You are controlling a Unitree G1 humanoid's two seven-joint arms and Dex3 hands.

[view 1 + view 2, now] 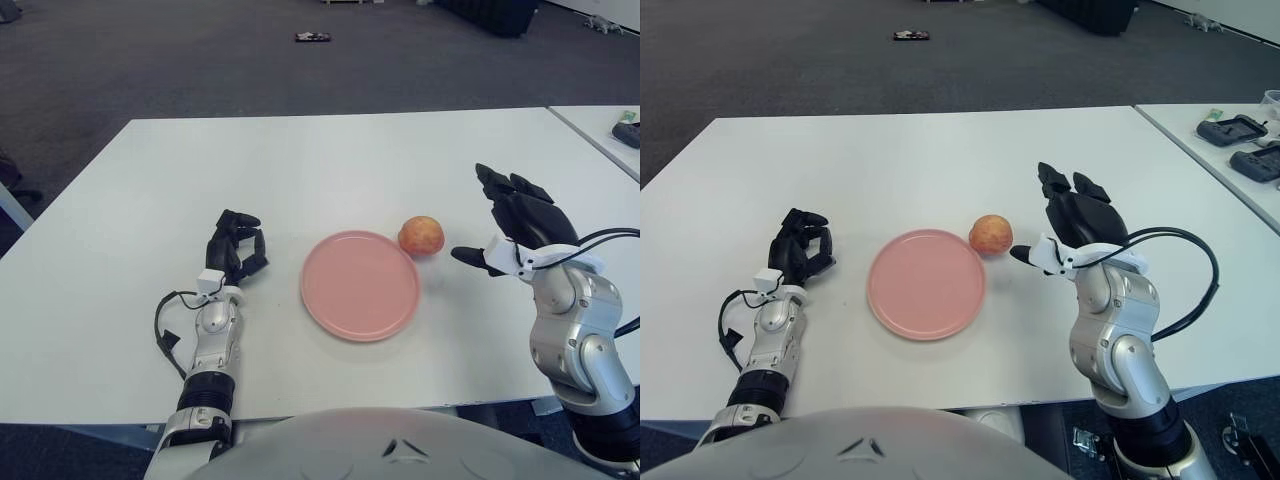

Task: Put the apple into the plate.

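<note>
Pink plate [360, 285], red-orange apple [421, 236]

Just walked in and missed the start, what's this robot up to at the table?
It is going after the apple, which sits on the white table just off the pink plate's far right edge, not in it yet. The right hand is open just right of the apple, holding nothing. The left hand sits curled left of the plate.
</note>
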